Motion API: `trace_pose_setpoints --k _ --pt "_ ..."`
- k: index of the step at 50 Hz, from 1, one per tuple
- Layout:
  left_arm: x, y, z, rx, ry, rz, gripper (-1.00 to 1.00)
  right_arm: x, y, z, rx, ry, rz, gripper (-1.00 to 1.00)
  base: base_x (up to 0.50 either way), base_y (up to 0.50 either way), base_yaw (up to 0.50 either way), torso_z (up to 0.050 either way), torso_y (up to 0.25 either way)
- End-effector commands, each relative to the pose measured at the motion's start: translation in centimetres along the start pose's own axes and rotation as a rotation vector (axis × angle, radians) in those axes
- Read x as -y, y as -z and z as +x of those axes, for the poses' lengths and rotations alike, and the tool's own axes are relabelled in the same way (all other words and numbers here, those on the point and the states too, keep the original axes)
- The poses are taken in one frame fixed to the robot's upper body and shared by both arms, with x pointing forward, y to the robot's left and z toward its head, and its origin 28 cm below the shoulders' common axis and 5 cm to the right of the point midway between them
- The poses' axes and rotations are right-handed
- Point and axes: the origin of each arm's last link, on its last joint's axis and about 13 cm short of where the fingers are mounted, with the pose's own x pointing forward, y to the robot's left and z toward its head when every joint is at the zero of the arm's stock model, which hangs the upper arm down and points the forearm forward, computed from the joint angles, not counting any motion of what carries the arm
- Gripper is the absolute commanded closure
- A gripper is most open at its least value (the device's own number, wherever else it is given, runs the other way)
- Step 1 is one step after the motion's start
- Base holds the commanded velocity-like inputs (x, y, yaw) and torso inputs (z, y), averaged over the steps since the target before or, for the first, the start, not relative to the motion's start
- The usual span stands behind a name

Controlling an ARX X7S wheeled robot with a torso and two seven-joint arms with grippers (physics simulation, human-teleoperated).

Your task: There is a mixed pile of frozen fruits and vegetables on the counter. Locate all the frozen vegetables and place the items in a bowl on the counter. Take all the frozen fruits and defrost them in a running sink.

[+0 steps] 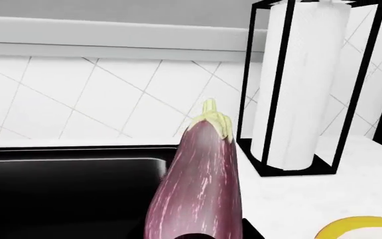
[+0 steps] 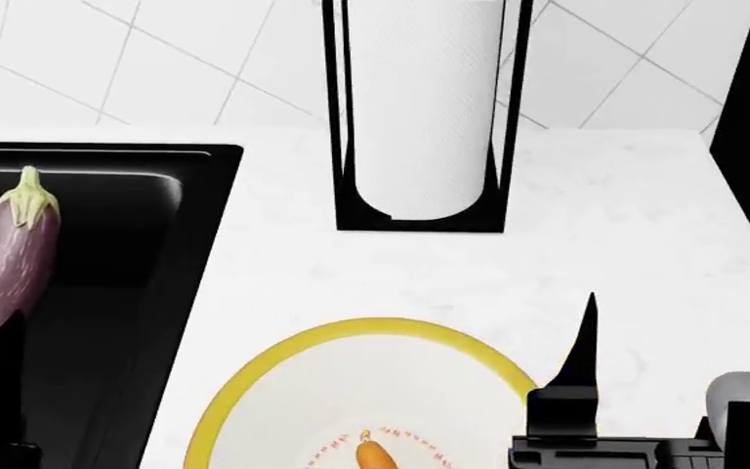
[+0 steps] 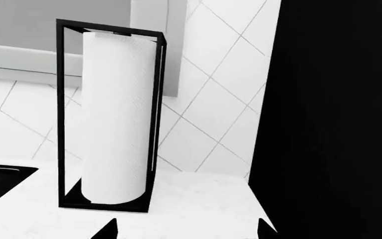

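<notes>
Your left gripper [image 1: 201, 236] has the eggplant [image 1: 198, 189], jaws closed round its lower end; only a dark sliver of the gripper shows at the frame edge in the left wrist view, so you can't tell how tight the grip is. The eggplant stands near upright, pale green cap on top, leaning a little. In the head view the eggplant [image 2: 4, 269] sits over the black sink [image 2: 114, 225], at the left of the frame, cap pointing toward the tiled wall.

Your right gripper [image 2: 675, 337] is wide open, nothing between the two black fingertips [image 2: 586, 327]. It hangs over the white counter [image 2: 609, 244], just right of the bowl [image 2: 251, 391]. In the right wrist view only the two tips show at the frame edge, well apart.

The bowl is on the counter between sink and right gripper, yellow rim, white inside with small red marks. The carrot [image 2: 372, 456] lies in it, only its tip visible at the bottom of the head view. A bit of the bowl's yellow rim also shows in the left wrist view, beside the eggplant.

Paper towel roll [image 2: 428, 107] stands upright in a black wire holder [image 2: 339, 127] at the back of the counter, near the wall, right of the sink. A tall black block [image 3: 337, 109] fills the right side of the right wrist view; can't tell what it is.
</notes>
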Motion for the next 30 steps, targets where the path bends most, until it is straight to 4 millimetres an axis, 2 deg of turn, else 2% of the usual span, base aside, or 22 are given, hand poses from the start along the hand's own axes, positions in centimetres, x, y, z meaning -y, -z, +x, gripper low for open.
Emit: trace_pose_setpoints --k 1,9,15,22,23,30 --pt "1.1 -0.7 -0.8 0.021 0.070 -0.015 1.00 -0.2 0.2 0.0 -0.002 -0.014 -0.006 -1.00 0.00 0.00 0.00 0.000 0.000" --pt "4.6 -0.3 -1.2 -0.001 0.264 -0.014 1.00 -0.1 0.2 0.2 -0.008 -0.005 -0.006 -1.00 0.00 0.00 0.00 0.000 0.000" --pt "6.6 -0.8 -1.6 -0.007 0.354 -0.008 1.00 0.4 -0.3 -0.1 0.007 0.016 -0.002 -1.00 0.00 0.00 0.00 0.000 0.002" --pt "8.6 0.0 -2.2 -0.044 0.454 -0.006 1.00 0.7 -0.4 0.0 0.013 0.029 0.001 -1.00 0.00 0.00 0.00 0.000 0.000" --pt "11.1 1.3 -2.0 -0.107 0.556 -0.003 1.00 0.8 -0.3 0.0 0.008 0.032 0.002 -1.00 0.00 0.00 0.00 0.000 0.000" --pt "11.8 2.3 -1.7 -0.141 0.577 -0.004 1.00 0.8 -0.4 0.0 0.006 0.031 0.003 -1.00 0.00 0.00 0.00 0.000 0.000"
